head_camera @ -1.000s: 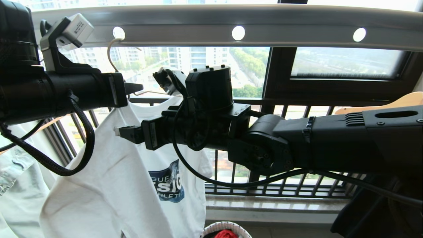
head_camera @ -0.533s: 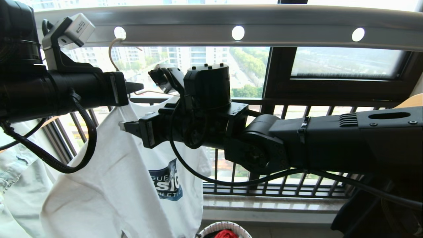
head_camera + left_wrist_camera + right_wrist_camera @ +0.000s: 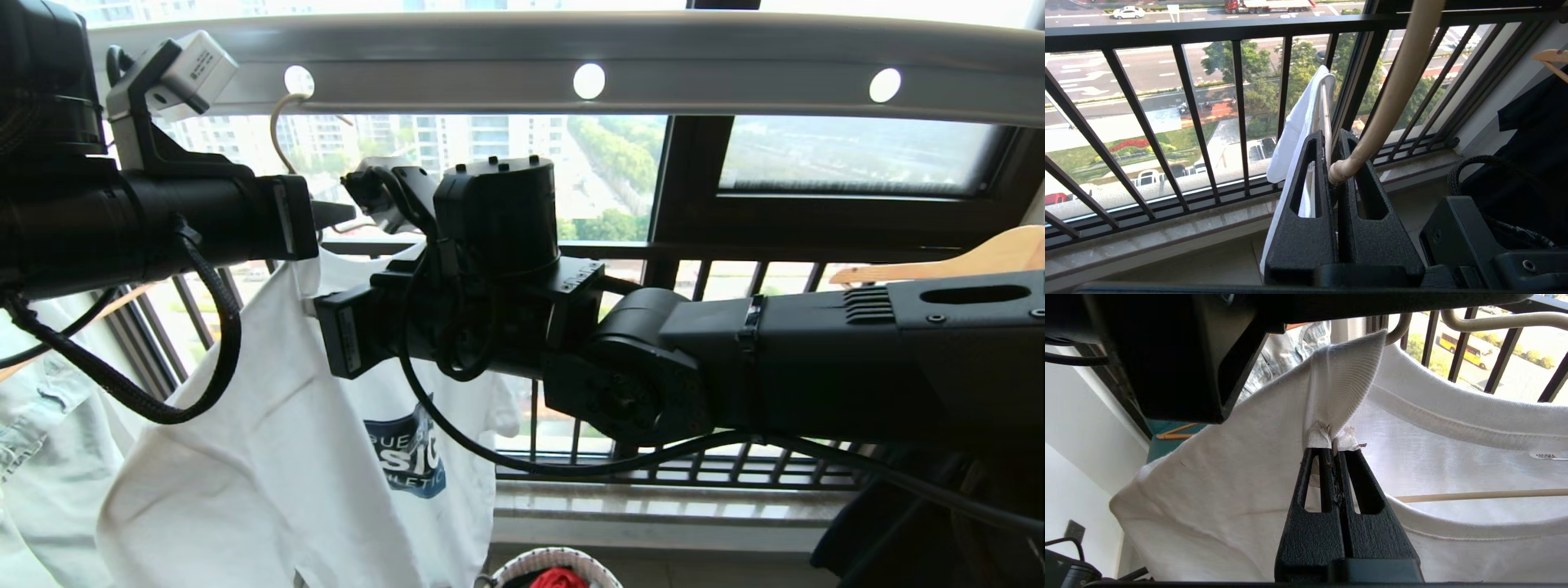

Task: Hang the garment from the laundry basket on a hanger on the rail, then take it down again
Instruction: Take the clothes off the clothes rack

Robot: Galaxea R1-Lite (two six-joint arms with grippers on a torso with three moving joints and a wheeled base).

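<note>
Pinching the ribbed collar of the garment (image 3: 1216, 490), the right gripper (image 3: 1336, 443) has its jaws clenched on the cloth. Beyond it, the left gripper (image 3: 1333, 163) is clamped on the hanger (image 3: 1392, 94), whose hook sits in a hole of the rail (image 3: 694, 61); the laundry basket (image 3: 510, 572) stands below.

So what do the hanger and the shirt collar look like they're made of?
Hanger: smooth pale beige rod, matte sheen, probably coated metal wire. T-shirt collar: soft cotton-like knit with fine ribbing, puckered where the right gripper pinches it.
</note>
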